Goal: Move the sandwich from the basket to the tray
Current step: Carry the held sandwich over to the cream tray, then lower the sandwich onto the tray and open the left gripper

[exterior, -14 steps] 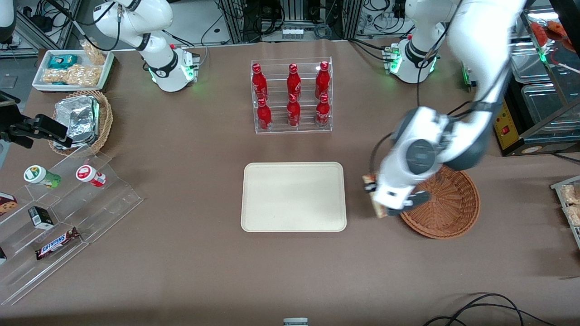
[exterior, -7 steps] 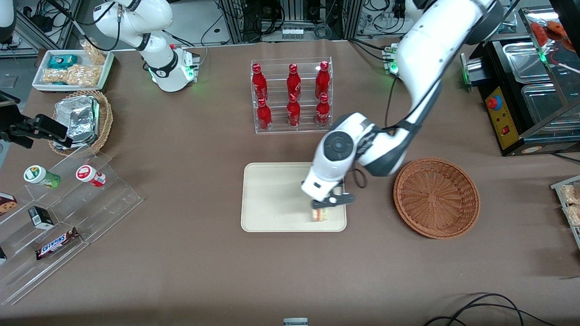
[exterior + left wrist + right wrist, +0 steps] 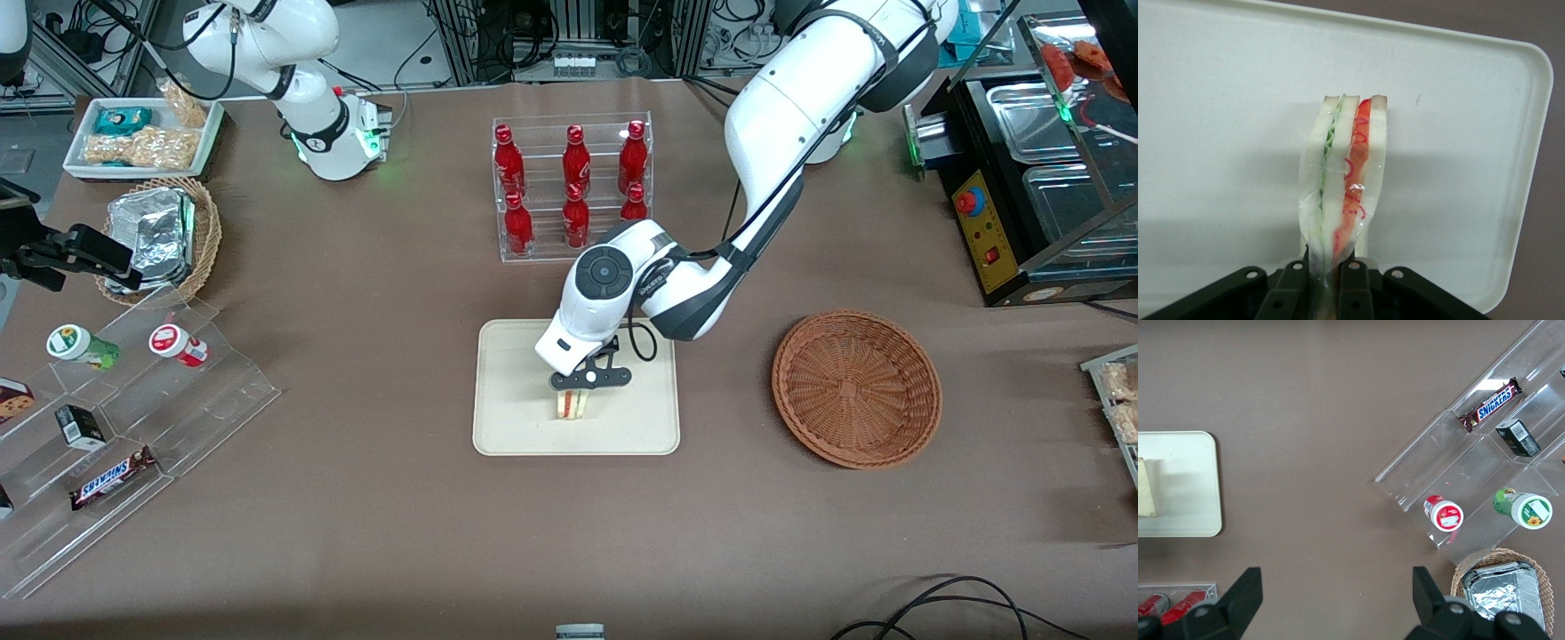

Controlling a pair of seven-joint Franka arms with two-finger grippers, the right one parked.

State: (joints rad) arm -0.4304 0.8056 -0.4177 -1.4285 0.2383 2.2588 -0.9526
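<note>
My left gripper (image 3: 575,393) is over the cream tray (image 3: 516,427), shut on the sandwich (image 3: 572,406), a small wedge of white bread with red and green layers in clear wrap. In the left wrist view the black fingers (image 3: 1293,293) pinch the wrapped end of the sandwich (image 3: 1346,173), which hangs over the tray (image 3: 1218,100); whether it touches the tray I cannot tell. The sandwich (image 3: 1145,488) and tray (image 3: 1185,507) also show in the right wrist view. The reddish-brown wicker basket (image 3: 856,387) sits beside the tray, toward the working arm's end, with nothing in it.
A clear rack of red bottles (image 3: 573,189) stands farther from the camera than the tray. Toward the parked arm's end are a tan basket of foil packets (image 3: 160,236), a white snack tray (image 3: 142,138) and a clear stepped display (image 3: 116,418) with snacks.
My left gripper carried the sandwich from the basket's edge over the tray, then on toward the tray's middle, nearer the parked arm's end. The basket stayed in place.
</note>
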